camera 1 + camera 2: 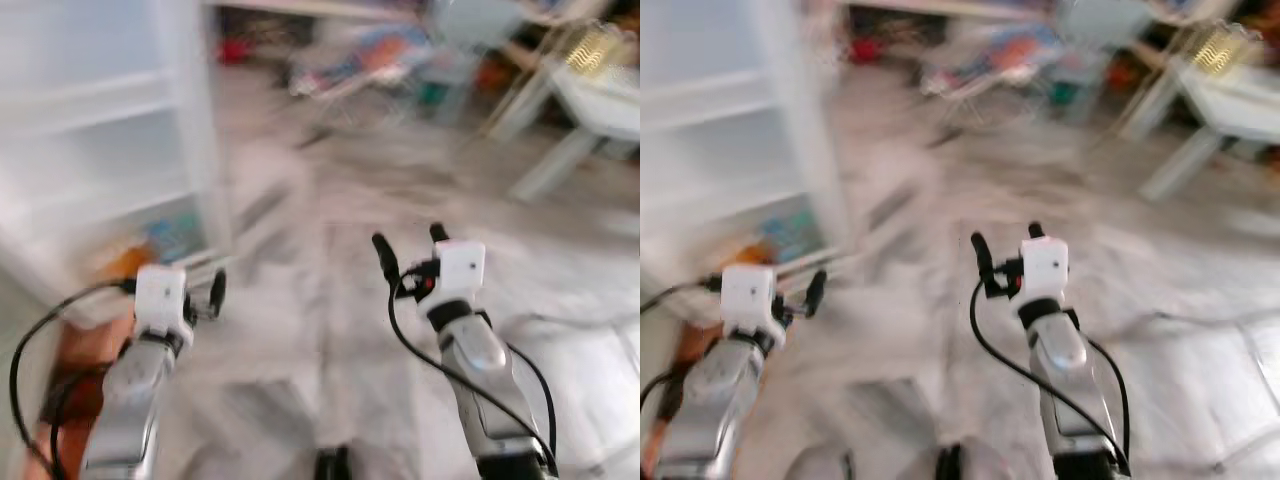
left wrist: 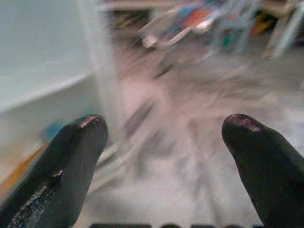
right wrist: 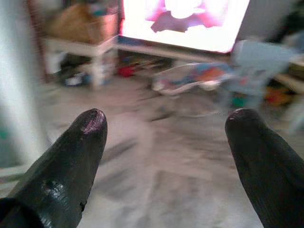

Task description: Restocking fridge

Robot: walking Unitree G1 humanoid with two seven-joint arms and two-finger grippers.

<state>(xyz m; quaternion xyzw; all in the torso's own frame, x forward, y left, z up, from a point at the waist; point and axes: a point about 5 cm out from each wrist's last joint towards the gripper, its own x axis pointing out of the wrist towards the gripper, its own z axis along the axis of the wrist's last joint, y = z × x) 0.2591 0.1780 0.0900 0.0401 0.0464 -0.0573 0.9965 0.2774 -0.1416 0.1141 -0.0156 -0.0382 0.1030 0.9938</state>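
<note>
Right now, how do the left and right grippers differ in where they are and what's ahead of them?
The left gripper sits beside the open white fridge; the right gripper is out over bare grey floor. The left faces the fridge's edge and shelves; the right faces floor clutter and a bright screen. The left is held lower in the head view. Both are open and empty.

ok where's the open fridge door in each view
Left eye: fridge door, upper left, above the left gripper.
Right eye: upper left.
Left wrist: beside the fingers.
Right wrist: pale edge, blurred.
Shared landmark: colourful clutter on the floor.
</note>
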